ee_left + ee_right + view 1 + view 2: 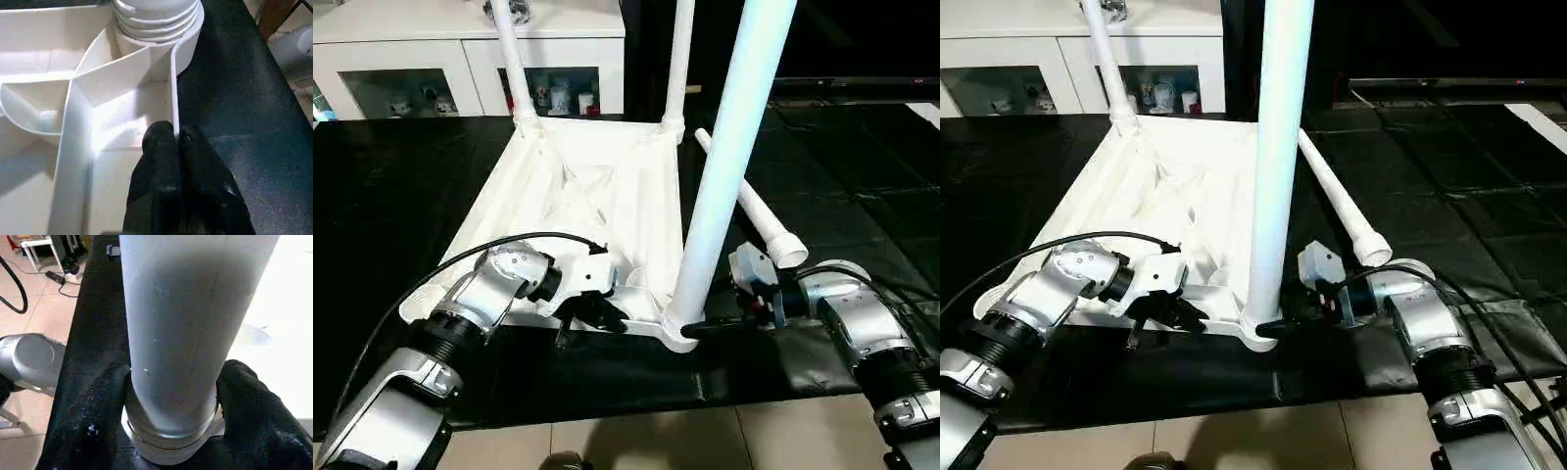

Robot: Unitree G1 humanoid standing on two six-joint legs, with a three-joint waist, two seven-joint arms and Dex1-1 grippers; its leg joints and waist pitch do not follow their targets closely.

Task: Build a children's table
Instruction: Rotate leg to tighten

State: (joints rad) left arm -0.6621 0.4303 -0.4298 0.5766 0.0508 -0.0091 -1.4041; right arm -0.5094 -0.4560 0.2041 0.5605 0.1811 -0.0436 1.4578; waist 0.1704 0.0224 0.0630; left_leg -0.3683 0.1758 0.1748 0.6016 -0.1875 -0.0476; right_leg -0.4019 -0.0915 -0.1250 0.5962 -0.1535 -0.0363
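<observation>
The white tabletop (578,196) lies upside down on a black mat, ribs facing up. Two legs (512,69) (680,59) stand in its far corner sockets. A third leg (729,166) stands in the near right socket. The fourth leg (754,211) lies loose on the mat to the right of the tabletop. My left gripper (177,139) is shut on the thin near rim wall of the tabletop, close to the near right socket (156,29). My right gripper (700,328) reaches in from the right, its black fingers (254,411) pressed on both sides of the standing leg's base (171,357).
The black mat (862,176) covers the table under the work, and light floor tiles show below its front edge. A white glass-door cabinet (460,59) stands behind the tabletop. A black cable (460,257) runs along my left forearm.
</observation>
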